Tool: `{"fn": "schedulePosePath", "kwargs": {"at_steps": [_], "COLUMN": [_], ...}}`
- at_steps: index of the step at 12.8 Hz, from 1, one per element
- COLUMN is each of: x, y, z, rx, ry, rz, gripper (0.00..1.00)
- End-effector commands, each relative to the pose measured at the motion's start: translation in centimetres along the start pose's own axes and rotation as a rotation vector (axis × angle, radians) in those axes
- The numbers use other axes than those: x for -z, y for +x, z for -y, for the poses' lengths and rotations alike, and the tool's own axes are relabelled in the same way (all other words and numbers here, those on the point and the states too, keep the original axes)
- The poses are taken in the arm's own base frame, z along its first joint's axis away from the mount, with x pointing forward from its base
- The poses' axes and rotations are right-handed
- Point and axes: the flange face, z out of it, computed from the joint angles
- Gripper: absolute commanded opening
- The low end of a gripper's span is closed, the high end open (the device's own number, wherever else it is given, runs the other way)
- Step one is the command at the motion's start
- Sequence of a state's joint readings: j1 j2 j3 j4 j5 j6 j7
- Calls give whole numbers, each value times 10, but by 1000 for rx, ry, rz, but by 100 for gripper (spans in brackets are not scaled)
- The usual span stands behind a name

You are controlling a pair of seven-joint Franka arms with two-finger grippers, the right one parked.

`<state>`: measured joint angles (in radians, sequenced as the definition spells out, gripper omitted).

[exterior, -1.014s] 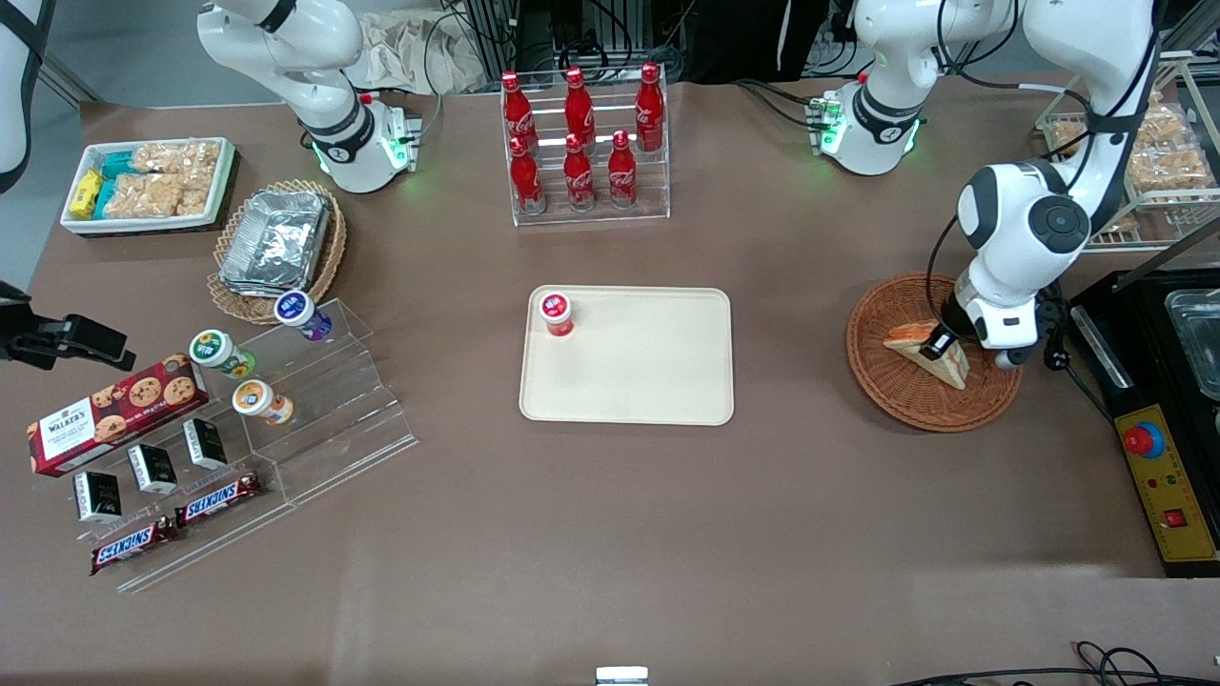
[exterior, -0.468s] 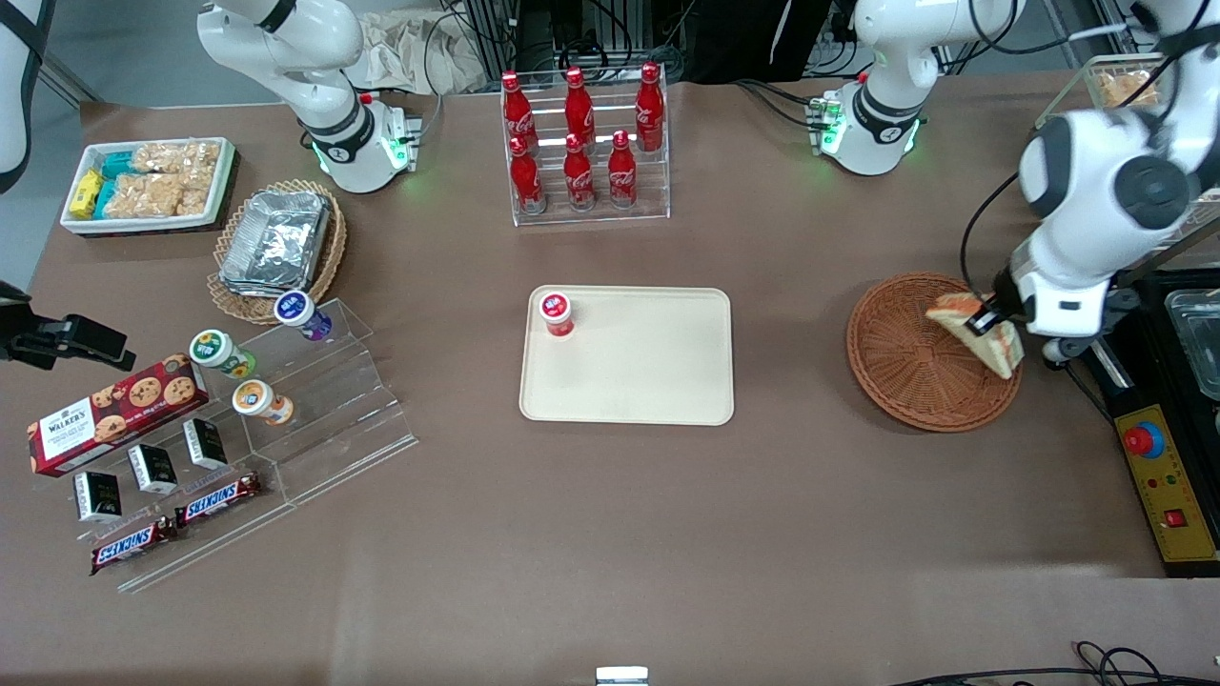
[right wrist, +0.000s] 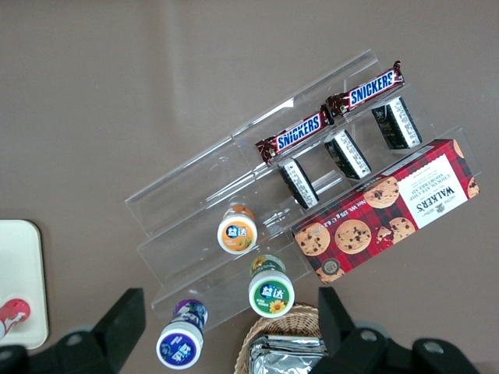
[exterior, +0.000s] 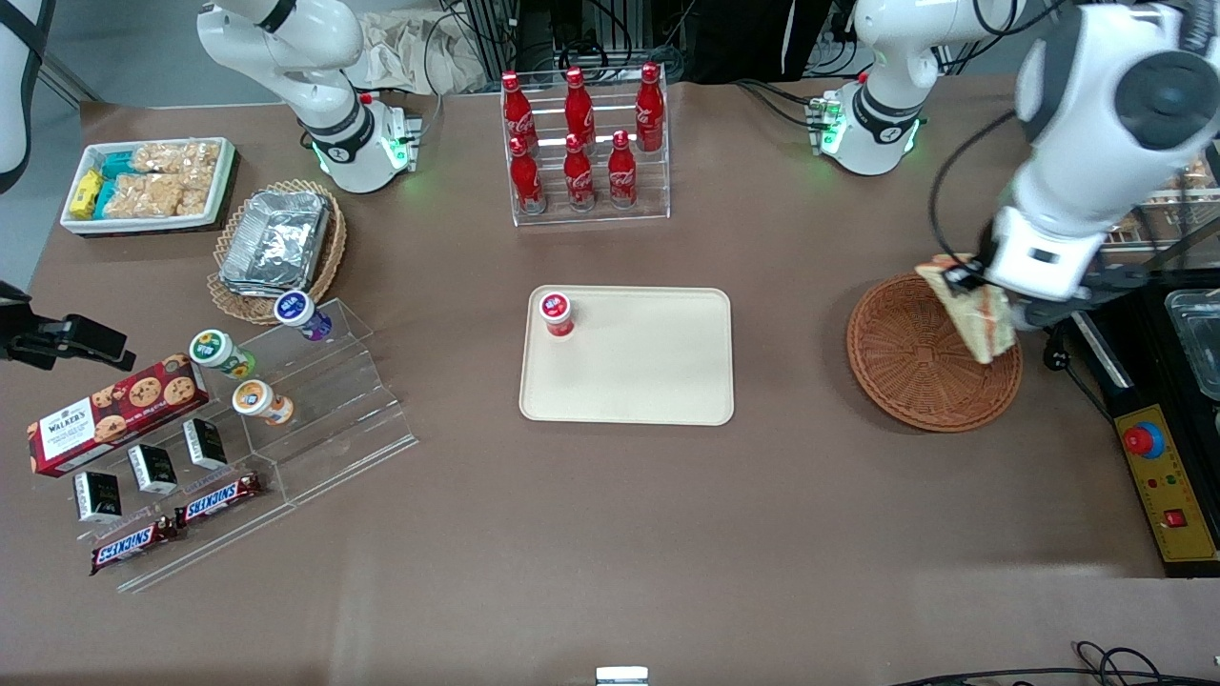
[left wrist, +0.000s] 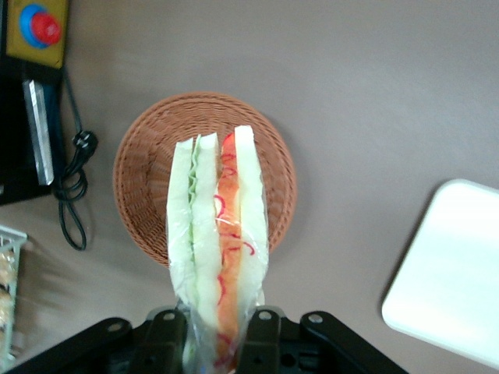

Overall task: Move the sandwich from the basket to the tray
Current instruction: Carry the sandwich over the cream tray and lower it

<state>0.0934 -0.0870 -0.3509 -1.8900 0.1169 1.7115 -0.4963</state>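
Front view shows the gripper (exterior: 965,283) up in the air over the basket (exterior: 905,372), at the edge of the basket that lies toward the working arm's end of the table. Its two fingers are pinched tight on the sandwich (exterior: 977,314), which hangs down from them with its point aimed at the basket. The sandwich is off the basket and does not touch it. The big white arm bends down from above, and its wrist tips toward the basket. From the left wrist view, the sandwich (left wrist: 218,241) sticks straight out from between the black fingers (left wrist: 164,335), one on each bread side. You can see white bread, a green layer and an orange-red layer. The round brown basket (left wrist: 148,164) sits on the table under it, with nothing inside. The tray (exterior: 658,381) lies flat in the middle of the table, well apart from the basket, toward the parked arm's end. A small red-topped cup (exterior: 556,312) stands on one corner of the tray.
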Motion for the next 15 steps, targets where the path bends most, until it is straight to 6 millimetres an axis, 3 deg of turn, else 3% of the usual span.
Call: {"fn": "schedulePosePath", "kwargs": {"at_steps": [1,3,6,7,11,15], "x": [6,-4,-59,-77,-162,-213], "y": [-28,-38,-46,-51,-80,-96], "z": [-67,-115,-184,-197,-220,-243], "rx": [-193,-271,-301,-296,-356,-460], "ry": [48,-1,-110,-144,-258,-220], "rz": [-31,-42,-35,-52,-122,-85], "gripper": [0,0,0,0,0,0]}}
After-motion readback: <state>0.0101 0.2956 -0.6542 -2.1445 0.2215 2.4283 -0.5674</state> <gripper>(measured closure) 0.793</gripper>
